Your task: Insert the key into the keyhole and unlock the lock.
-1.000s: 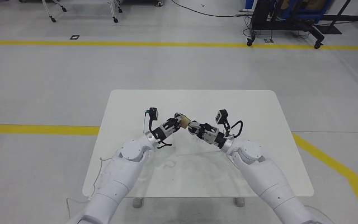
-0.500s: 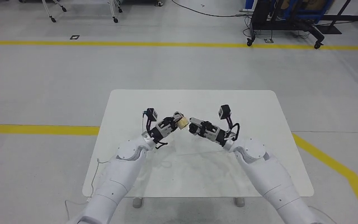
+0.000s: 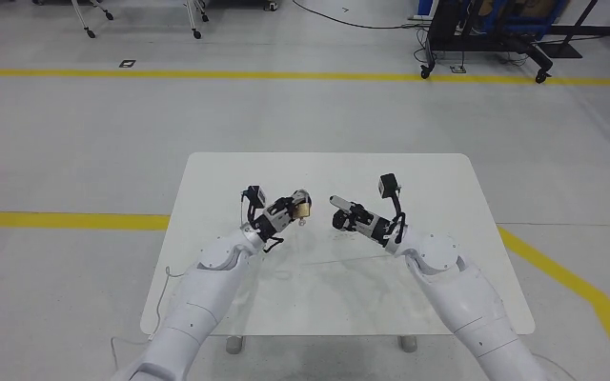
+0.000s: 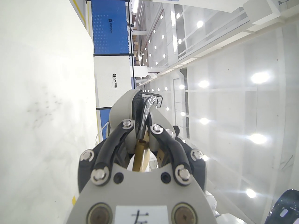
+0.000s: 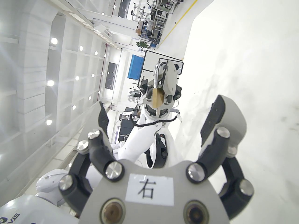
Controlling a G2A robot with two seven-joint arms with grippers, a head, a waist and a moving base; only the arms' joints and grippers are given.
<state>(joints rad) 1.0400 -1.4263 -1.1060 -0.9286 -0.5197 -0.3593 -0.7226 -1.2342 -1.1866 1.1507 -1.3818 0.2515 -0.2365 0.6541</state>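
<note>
My left claw [image 3: 295, 206] is clamped on the lock [image 5: 156, 99]. It holds the lock up in the air over the middle of the table [image 3: 419, 181], a bit toward the far edge, not resting on it. The pads pinch the steel shackle [image 4: 147, 108] and the brass body sticks out bare. I judge that's the point of this hold: one claw acts as a vise so the body can't spin, and the keyhole end is left reachable for the other arm. A small pale piece shows at the body's end away from the shackle. It may be the key [image 5: 158, 111] seated in the keyhole, but it's too small to be sure. I can't tell whether the shackle is popped. Next comes a clear gap of air. Then my right claw [image 3: 335, 210], spread wide with nothing in it, near the lock but apart from it, facing it, just right of the table's middle. Lined up like that, it could close on a key head straight on. My judgement is that the key is probably inserted and the turn is unconfirmed. The risk is a skewed regrip twisting the lock in my left pads.
</note>
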